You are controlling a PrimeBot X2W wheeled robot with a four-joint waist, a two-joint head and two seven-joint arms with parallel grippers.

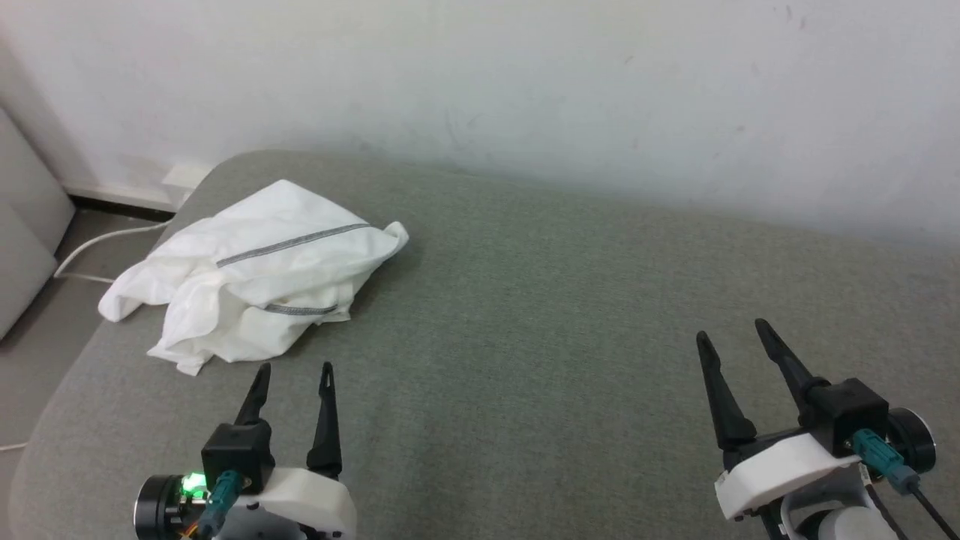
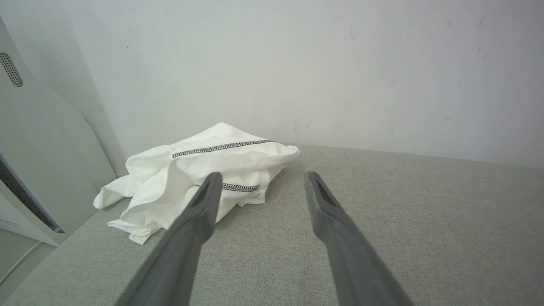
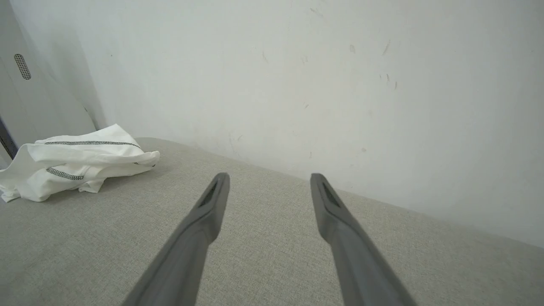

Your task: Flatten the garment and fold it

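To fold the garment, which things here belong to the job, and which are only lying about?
For the job:
- white garment, crumpled on the grey cushion
- left hand, open, nearest to it
- right hand, open

Only lying about:
- white cable beside the cushion
- white cabinet

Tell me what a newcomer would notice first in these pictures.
The crumpled white garment, with dark zigzag seams, lies in a heap at the far left of the grey padded surface, near the wall. The left gripper stands open just before it; the right gripper, open too, is far off at the right.
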